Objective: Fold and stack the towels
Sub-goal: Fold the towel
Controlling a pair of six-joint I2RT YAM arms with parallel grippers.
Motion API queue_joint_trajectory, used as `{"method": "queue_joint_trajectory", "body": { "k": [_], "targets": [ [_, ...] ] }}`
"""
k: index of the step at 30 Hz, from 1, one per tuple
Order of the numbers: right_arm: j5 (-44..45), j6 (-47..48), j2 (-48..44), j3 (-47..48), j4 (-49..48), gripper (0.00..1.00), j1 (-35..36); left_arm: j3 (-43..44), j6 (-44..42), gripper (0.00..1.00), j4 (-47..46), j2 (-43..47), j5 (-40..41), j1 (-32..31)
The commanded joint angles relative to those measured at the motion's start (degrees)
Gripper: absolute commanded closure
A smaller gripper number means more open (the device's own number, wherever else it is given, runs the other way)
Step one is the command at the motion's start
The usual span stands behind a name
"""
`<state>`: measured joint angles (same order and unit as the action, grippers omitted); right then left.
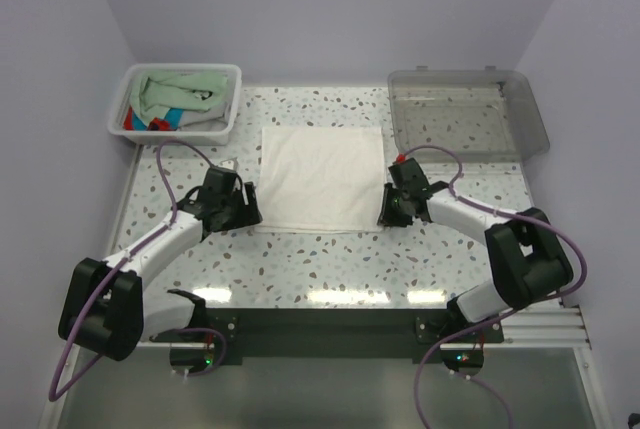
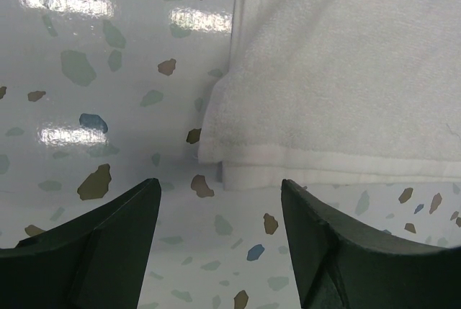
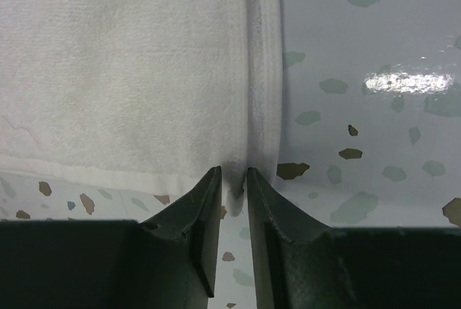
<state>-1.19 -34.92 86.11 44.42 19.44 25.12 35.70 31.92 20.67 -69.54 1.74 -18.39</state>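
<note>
A white towel (image 1: 320,177) lies spread flat in the middle of the speckled table (image 1: 320,261), its near edge showing a doubled hem in both wrist views, so it looks folded over at least once. The left gripper (image 1: 247,211) sits low at the towel's near left corner; in its wrist view the jaws stand wide apart with nothing between them, just short of the towel's (image 2: 338,71) corner and over bare table. The right gripper (image 1: 392,211) is at the near right corner. Its wrist view shows the jaws drawn almost together, with the towel's (image 3: 122,71) thick side edge pinched between the tips, and a crease runs up the cloth from that spot. At the far left corner of the table stands a white basket (image 1: 226,127) holding more cloth: a mint green towel (image 1: 185,84) on top and a turquoise-and-red towel (image 1: 165,121) showing at its near side. At the far right corner sits a clear grey tray (image 1: 522,109), right beside the white towel.
</note>
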Motion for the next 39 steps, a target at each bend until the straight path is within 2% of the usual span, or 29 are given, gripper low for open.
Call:
{"method": "queue_joint_trajectory", "body": {
  "k": [1,3,4,7,14,20,27,35,39],
  "targets": [
    [-0.6,-1.0,0.2,-0.4,-1.6,0.78,0.3,-0.4,-0.5,0.27,-1.2,0.3,0.5,-0.1],
    [-0.4,-0.6,0.1,-0.1,-1.2,0.82,0.3,-0.5,-0.5,0.27,-1.2,0.3,0.5,-0.1],
    [0.0,-0.5,-0.1,0.1,-0.5,0.90,0.3,-0.5,-0.5,0.27,-1.2,0.3,0.4,-0.1],
    [0.3,0.4,-1.3,1.3,1.1,1.00,0.3,-0.3,-0.5,0.28,-1.0,0.4,0.4,-0.1],
    [2.9,4.6,-8.5,7.5,12.2,1.00,0.2,0.8,-0.5,0.32,0.6,1.3,0.6,0.0],
    [3.1,4.8,-8.9,2.9,10.8,1.00,0.0,-0.5,0.8,0.36,-0.7,1.1,-1.5,-0.1],
    [3.5,4.8,-4.9,0.1,6.2,1.00,-0.8,-1.8,2.2,0.39,-3.3,-1.1,-3.8,-0.1],
    [-0.3,7.0,-9.1,8.3,14.3,1.00,-0.8,-0.7,2.6,0.45,-2.5,-0.9,-3.8,-0.1],
    [-0.7,7.8,-12.4,6.5,15.4,1.00,-1.0,-0.9,2.6,0.45,-1.5,0.7,-3.3,-0.1]
  ]
}}
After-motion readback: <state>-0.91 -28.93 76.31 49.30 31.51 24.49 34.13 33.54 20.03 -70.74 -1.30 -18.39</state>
